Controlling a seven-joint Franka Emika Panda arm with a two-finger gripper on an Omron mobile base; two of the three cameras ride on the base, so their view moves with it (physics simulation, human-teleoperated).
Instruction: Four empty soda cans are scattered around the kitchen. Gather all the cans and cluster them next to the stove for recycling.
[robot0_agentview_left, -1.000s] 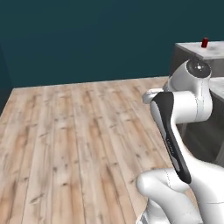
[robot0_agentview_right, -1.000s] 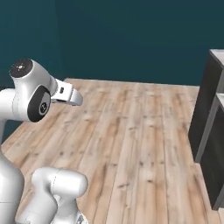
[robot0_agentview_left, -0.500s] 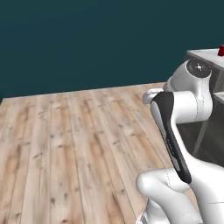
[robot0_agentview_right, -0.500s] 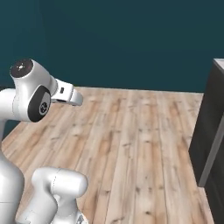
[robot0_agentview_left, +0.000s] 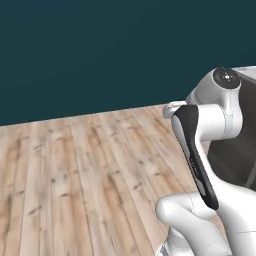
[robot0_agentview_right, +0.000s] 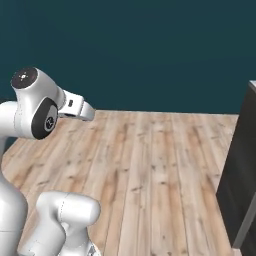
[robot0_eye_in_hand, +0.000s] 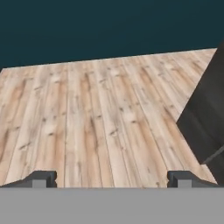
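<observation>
The arm (robot0_agentview_left: 200, 150) stands folded upright over the wood floor (robot0_eye_in_hand: 96, 113), hand level. The gripper (robot0_eye_in_hand: 112, 178) is spread wide, holding nothing. A dark cabinet (robot0_eye_in_hand: 205, 127), perhaps an appliance, sits at right.

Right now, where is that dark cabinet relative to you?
The dark cabinet stands on the right edge of the hand view and the right base view, rising from the wooden floor ahead of the open gripper.

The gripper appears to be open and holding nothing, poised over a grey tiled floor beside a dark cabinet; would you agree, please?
Nearly: the floor is light wooden planking, not grey tile, as the hand view shows. The rest holds: the gripper is open and holding nothing, with a dark cabinet beside it.
</observation>
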